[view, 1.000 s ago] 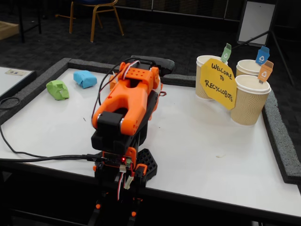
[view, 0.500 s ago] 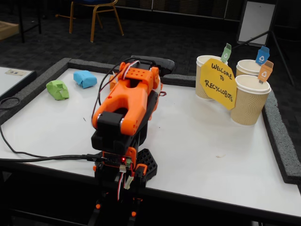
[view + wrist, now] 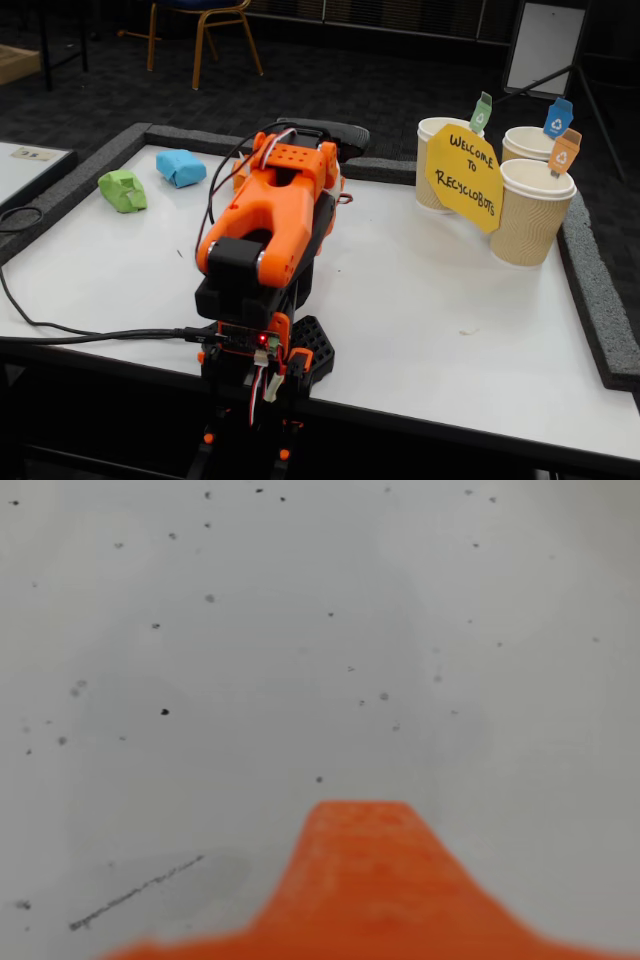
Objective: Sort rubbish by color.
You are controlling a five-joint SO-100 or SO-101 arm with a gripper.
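Observation:
In the fixed view a lime green wad (image 3: 122, 190) and a light blue wad (image 3: 181, 167) lie side by side at the table's far left corner. The orange wad is not clearly seen; a small orange patch (image 3: 239, 172) peeks out at the arm's left side, and I cannot tell what it is. The orange arm (image 3: 270, 225) sits folded over its base at the front edge and hides its own gripper. The wrist view shows only one blurred orange finger (image 3: 365, 880) close above the speckled white table (image 3: 300, 630), holding nothing that I can see.
Three beige ribbed cups stand at the far right: one with a green tag (image 3: 436, 165), one with a blue tag (image 3: 526, 142), one with an orange tag (image 3: 530, 215). A yellow sign (image 3: 465, 175) leans on them. A grey foam rim (image 3: 600, 290) borders the table. Black cables (image 3: 90, 335) trail left.

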